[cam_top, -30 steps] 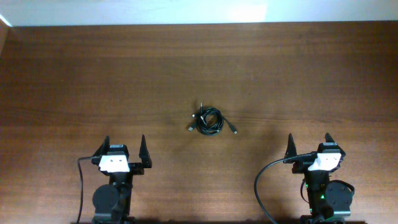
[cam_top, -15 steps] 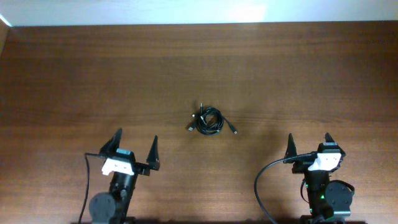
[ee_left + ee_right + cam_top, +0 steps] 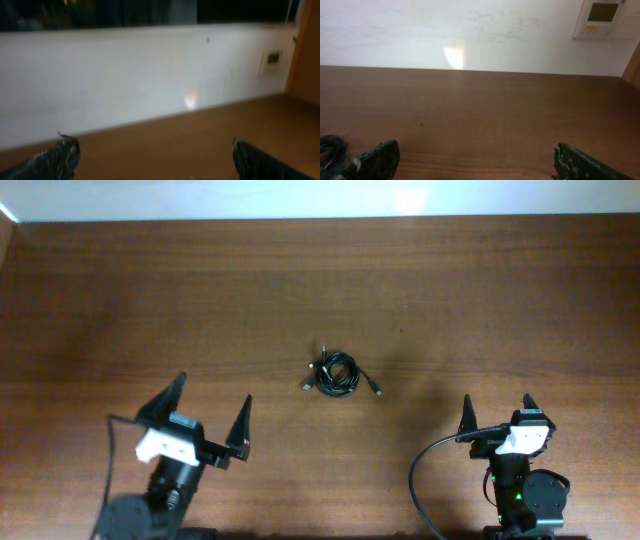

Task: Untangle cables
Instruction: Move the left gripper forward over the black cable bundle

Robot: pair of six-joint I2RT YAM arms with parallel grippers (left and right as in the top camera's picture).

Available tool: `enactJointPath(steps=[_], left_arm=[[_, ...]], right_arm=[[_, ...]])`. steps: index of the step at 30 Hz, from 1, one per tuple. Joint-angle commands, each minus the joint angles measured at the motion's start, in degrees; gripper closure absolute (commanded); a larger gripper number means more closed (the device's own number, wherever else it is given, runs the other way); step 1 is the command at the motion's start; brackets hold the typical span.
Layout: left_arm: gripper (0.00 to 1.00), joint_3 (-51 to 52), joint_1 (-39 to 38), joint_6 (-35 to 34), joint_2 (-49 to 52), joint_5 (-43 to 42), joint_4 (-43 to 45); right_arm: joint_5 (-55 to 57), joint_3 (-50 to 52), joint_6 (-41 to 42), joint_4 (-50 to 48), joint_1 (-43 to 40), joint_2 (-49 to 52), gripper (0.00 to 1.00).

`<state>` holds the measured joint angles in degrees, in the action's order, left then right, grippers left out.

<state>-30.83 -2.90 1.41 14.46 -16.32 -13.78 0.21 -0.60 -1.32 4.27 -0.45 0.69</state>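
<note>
Left gripper [image 3: 214, 388] at near table [image 3: 500, 280] edge, jaws spread wide, holding nothing, tilted toward centre

Right gripper [image 3: 497, 398] same row, jaws equally spread, empty, aimed straight ahead

Cables [image 3: 335, 375] mid table, small knotted coil, touching neither gripper: ahead-right of left gripper, ahead-left of right

Coil roughly round, plug ends sticking out left and right

Left gripper looks nearer, likely first to reach

Pale wall [image 3: 395, 30] beyond far edge

This looks like a robotics lab or test room. A bare wood-grain counter [image 3: 320, 290] stands against a plain white wall [image 3: 470, 30], with the left arm [image 3: 165, 490] and right arm [image 3: 522, 490] mounted at its near edge. A wall control panel [image 3: 603, 17] (thermostat-like, small screen) sits far right.
</note>
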Motion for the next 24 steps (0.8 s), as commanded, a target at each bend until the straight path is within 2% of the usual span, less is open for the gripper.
enactJointPath(steps=[1, 3, 5, 7, 10, 12, 14, 17, 19, 22, 24], left_arm=[[0.01, -19.6, -0.3, 6.6, 16.1, -0.3, -18.2], [0.01, -29.8, -0.3, 7.3, 25.2, -0.5, -31.6], [0.01, -36.2, -0.3, 7.3, 32.6, -4.6, -39.5], [0.01, -39.2, -0.3, 7.3, 38.0, -12.0, -43.2], [0.01, -39.5, -0.3, 7.3, 44.7, -21.9, -42.7], [0.01, -39.5, -0.6, 7.0, 48.6, -24.1, -42.4], [0.01, -39.5, -1.5, 4.7, 53.4, -23.1, -42.7], [0.01, -39.5, -3.9, 3.6, 59.2, -21.4, -43.0], [0.01, -39.5, -6.6, -0.4, 63.2, -16.2, -42.8], [0.01, -39.5, -10.1, -1.0, 67.5, -11.5, -42.6], [0.01, -39.5, -12.6, -2.3, 69.9, -9.0, -41.8]], right_arm=[[0.9, 0.3, 0.1, 0.4, -0.4, -0.5, 0.02], [0.9, 0.3, 0.1, 0.4, -0.4, -0.5, 0.02], [0.9, 0.3, 0.1, 0.4, -0.4, -0.5, 0.02], [0.9, 0.3, 0.1, 0.4, -0.4, -0.5, 0.02], [0.9, 0.3, 0.1, 0.4, -0.4, -0.5, 0.02], [0.9, 0.3, 0.1, 0.4, -0.4, -0.5, 0.02], [-3.5, 0.3, 1.8, -0.4, -0.3, -0.5, 0.02], [-25.1, 0.3, 11.5, -2.3, -0.2, -0.4, 0.02], [-39.3, 0.3, 21.7, -5.3, -0.2, -0.4, 0.02], [-45.9, 0.3, 34.3, -8.6, -0.2, -0.4, 0.02], [-45.9, 0.3, 35.9, -10.5, -0.2, -0.4, 0.02]])
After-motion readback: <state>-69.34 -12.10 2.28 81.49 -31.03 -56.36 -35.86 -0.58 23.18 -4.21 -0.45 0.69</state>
